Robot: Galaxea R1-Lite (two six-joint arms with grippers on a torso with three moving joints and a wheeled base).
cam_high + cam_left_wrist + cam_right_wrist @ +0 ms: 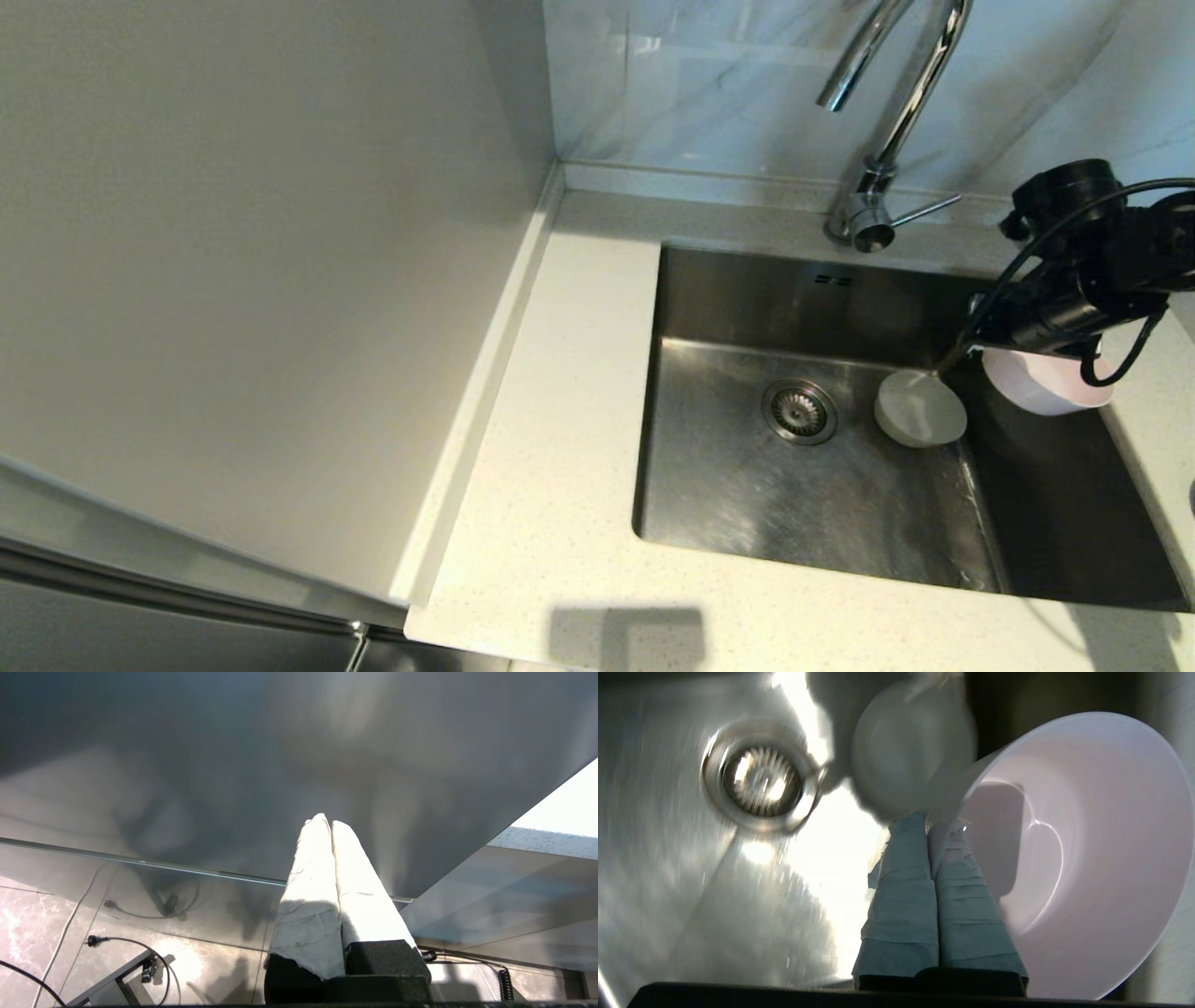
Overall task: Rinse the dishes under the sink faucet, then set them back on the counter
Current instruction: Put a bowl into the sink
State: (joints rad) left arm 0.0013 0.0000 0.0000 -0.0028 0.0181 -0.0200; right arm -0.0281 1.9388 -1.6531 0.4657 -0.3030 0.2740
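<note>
Over the steel sink (747,485), right gripper (930,820) pinches a tilted, smooth pale pink bowl's (1087,849) rim.

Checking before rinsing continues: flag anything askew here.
The pale pink round bowl, pinched at its rim by the right gripper, hangs tilted over the steel sink. The white bowl sits upright inside. Nothing spilled.

You will find nothing to read here; no lettering, label, brand, number or sign shows on any surface in the three views.
</note>
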